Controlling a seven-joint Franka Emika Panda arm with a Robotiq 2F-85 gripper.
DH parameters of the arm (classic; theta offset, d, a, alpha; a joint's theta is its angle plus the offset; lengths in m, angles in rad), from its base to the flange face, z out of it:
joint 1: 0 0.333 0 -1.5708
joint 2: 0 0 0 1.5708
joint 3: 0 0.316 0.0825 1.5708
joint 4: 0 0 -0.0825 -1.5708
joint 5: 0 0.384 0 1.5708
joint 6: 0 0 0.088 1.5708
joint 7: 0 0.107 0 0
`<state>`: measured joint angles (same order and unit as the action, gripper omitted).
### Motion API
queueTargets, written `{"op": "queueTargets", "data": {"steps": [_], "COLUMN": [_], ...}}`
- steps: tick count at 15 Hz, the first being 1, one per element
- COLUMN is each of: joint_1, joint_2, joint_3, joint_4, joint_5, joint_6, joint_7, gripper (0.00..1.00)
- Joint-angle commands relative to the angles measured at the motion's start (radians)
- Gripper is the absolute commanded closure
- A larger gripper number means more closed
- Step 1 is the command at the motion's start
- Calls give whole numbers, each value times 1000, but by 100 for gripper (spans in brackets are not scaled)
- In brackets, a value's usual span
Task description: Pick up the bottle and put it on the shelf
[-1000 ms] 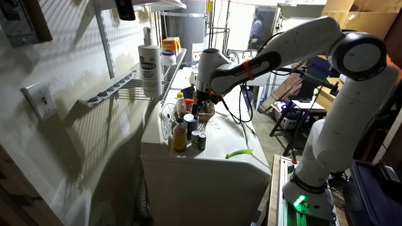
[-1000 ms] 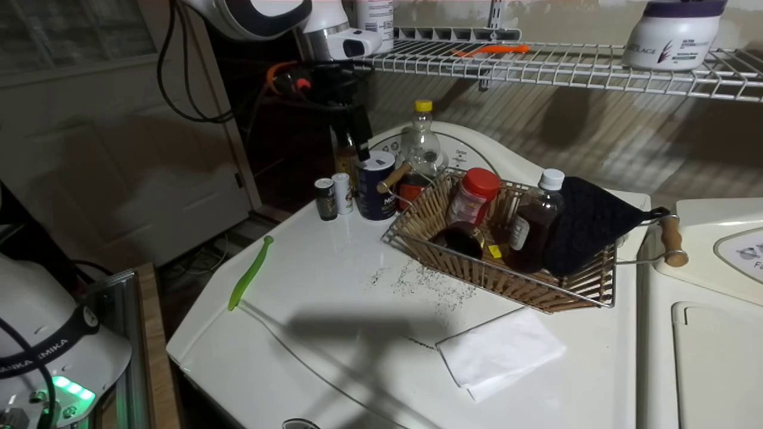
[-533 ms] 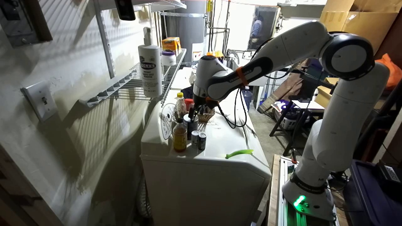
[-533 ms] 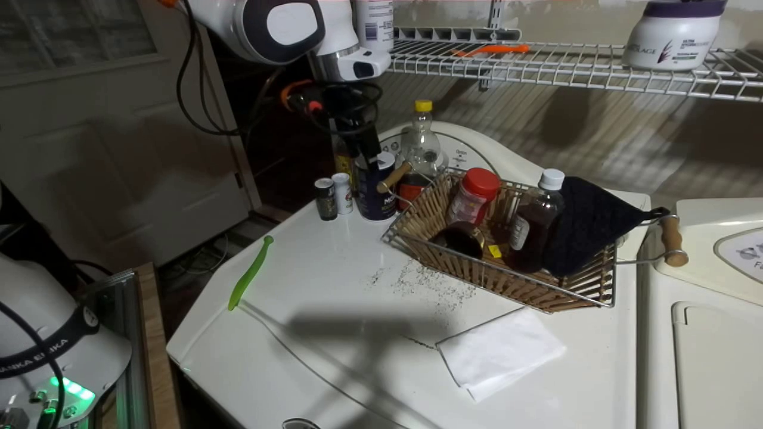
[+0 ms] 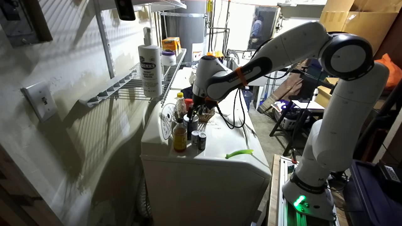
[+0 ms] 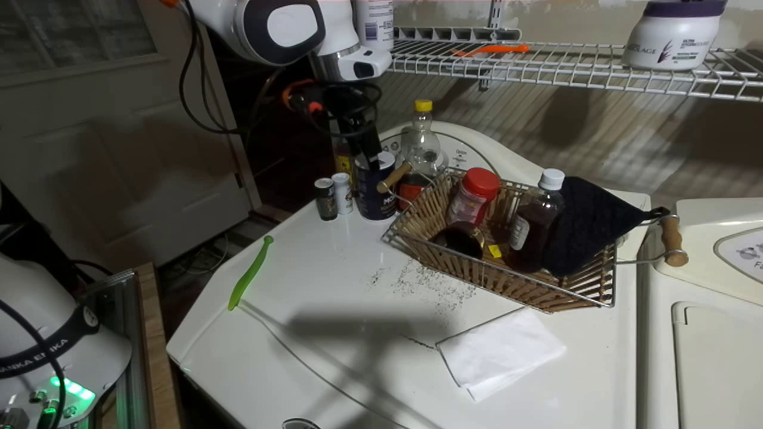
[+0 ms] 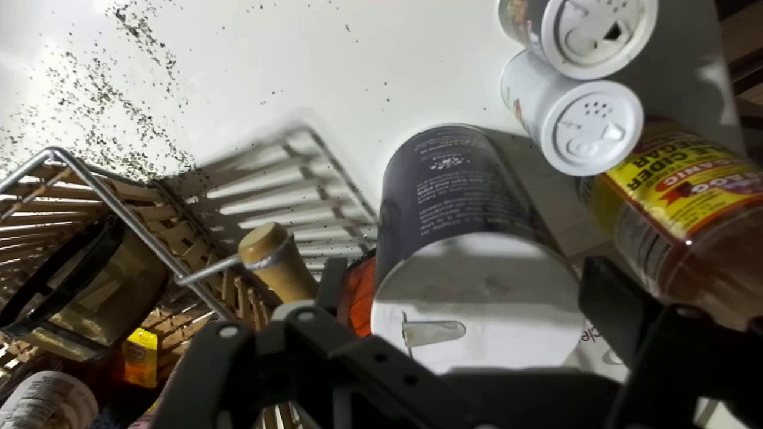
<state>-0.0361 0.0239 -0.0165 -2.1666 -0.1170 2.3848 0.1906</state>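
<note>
Within the last second my arm (image 5: 351,113) has lowered and now dwells almost stationary. I judge the approach near complete; grasp and lift remain. The bench (image 6: 334,268) is the pick surface; the shelf (image 6: 554,68), mounted higher, is the destination. My pincer (image 7: 468,280) is set wide and straddles the top of the bottle (image 7: 471,256), which I take to be the dark canister, upright on the bench. No grip is established; side contact I cannot confirm.

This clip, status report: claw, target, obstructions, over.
Claw open, straddling dark canister in wrist view; contact unclear. Canister upright, not yet on wire shelf. Vinegar bottle and basket handle close by, either side.
</note>
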Motion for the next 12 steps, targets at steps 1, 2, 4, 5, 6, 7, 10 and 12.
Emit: {"op": "queueTargets", "data": {"steps": [1, 2, 4, 5, 6, 7, 10, 12], "joint_1": [4, 4, 5, 5, 4, 3, 1, 0], "joint_2": [11, 9, 7, 8, 10, 13, 21, 25], "joint_3": [-5, -5, -5, -4, -5, -6, -8, -9], "joint_4": [5, 6, 8, 8, 7, 7, 9, 6], "joint_5": [36, 33, 38, 48, 50, 51, 79, 76], "joint_6": [14, 8, -7, -8, -2, -2, 1, 19], "joint_7": [-6, 6, 29, 29, 29, 34, 19, 21], "gripper": [0, 0, 0, 0, 0, 0, 0, 0]}}
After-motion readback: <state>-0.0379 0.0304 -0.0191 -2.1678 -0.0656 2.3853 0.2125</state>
